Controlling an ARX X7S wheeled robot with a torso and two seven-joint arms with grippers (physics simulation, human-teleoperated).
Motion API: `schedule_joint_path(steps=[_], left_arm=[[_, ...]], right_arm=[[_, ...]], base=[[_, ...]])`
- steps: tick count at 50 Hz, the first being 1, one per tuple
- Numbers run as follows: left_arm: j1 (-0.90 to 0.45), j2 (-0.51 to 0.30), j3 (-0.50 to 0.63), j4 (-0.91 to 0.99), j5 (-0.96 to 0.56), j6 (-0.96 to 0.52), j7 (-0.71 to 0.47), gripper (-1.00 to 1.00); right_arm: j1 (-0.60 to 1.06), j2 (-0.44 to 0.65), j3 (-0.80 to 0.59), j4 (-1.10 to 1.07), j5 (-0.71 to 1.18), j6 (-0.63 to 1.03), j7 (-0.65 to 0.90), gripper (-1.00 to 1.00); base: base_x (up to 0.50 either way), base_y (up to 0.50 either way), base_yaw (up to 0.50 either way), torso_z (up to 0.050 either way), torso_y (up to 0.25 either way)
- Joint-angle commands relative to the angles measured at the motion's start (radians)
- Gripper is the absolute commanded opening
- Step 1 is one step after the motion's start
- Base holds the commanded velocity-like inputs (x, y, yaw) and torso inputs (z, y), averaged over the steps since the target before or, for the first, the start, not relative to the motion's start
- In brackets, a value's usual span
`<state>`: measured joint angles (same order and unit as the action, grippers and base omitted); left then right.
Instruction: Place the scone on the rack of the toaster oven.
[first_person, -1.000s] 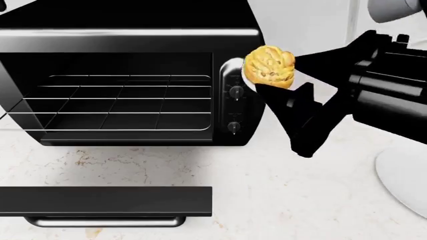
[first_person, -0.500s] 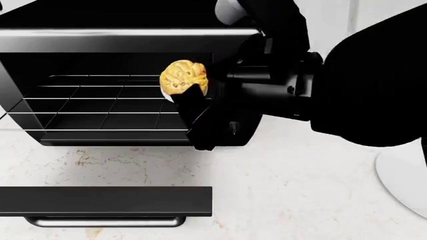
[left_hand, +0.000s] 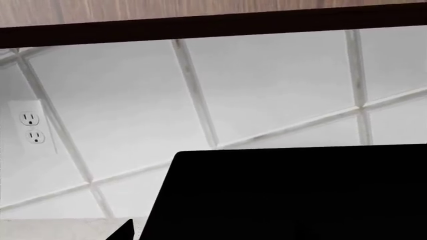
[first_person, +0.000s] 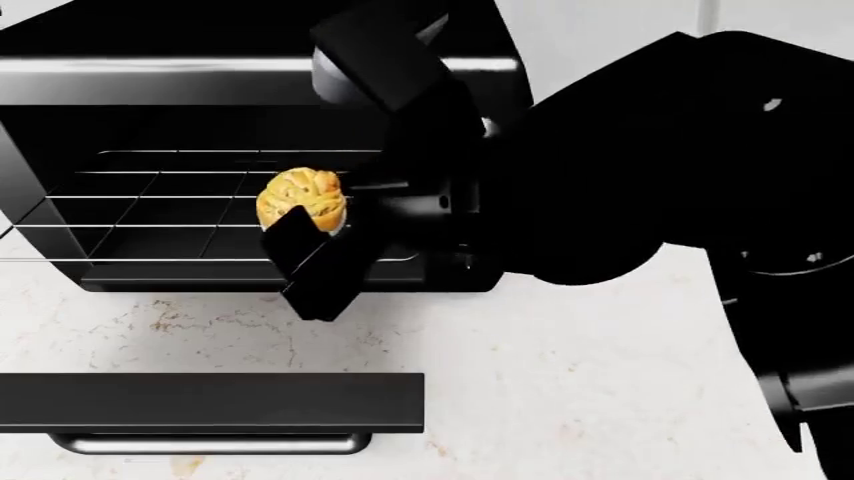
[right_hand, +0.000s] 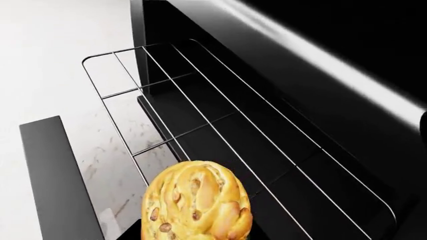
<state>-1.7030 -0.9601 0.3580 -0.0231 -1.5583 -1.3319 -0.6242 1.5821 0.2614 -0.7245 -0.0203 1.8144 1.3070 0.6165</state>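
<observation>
The golden scone (first_person: 302, 199) is held in my right gripper (first_person: 320, 215), which is shut on it, just above the front right part of the silver wire rack (first_person: 187, 215). The rack is pulled partly out of the open black toaster oven (first_person: 254, 80). In the right wrist view the scone (right_hand: 197, 202) fills the lower middle, with the rack (right_hand: 220, 135) beyond it. The oven's drop-down door (first_person: 211, 403) lies open in front, handle towards me. My left gripper does not show in the head view; in the left wrist view only black shapes show, and its jaws cannot be made out.
My right arm (first_person: 641, 170) hides the oven's knob panel and the counter to the right. The marbled white counter (first_person: 534, 400) runs in front of the oven. The left wrist view shows a tiled wall (left_hand: 267, 90) with a socket (left_hand: 30, 127).
My right gripper has carried the scone leftward, from beside the oven's knob panel, across the front, to over the rack's right part. The arm now covers the plate seen earlier.
</observation>
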Motion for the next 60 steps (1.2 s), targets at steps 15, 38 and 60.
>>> schedule_joint_path(steps=[15, 38, 60], left_arm=[[0.019, -0.025, -0.004, 0.016, -0.012, 0.021, 0.005, 1.0], [0.003, -0.019, 0.013, 0.0, -0.009, 0.022, 0.009, 1.0], [0.014, -0.018, 0.02, 0.004, -0.01, 0.038, 0.012, 1.0]], right_arm=[[-0.012, -0.003, -0.033, 0.048, -0.036, -0.034, 0.002, -1.0], [-0.05, 0.005, -0.073, 0.047, -0.054, -0.051, 0.027, -1.0], [-0.018, 0.01, -0.061, 0.062, -0.066, -0.089, 0.025, 1.0]], base=[[0.0, 0.0, 0.0, 0.0, 0.0], [0.0, 0.0, 0.0, 0.0, 0.0], [0.0, 0.0, 0.0, 0.0, 0.0]])
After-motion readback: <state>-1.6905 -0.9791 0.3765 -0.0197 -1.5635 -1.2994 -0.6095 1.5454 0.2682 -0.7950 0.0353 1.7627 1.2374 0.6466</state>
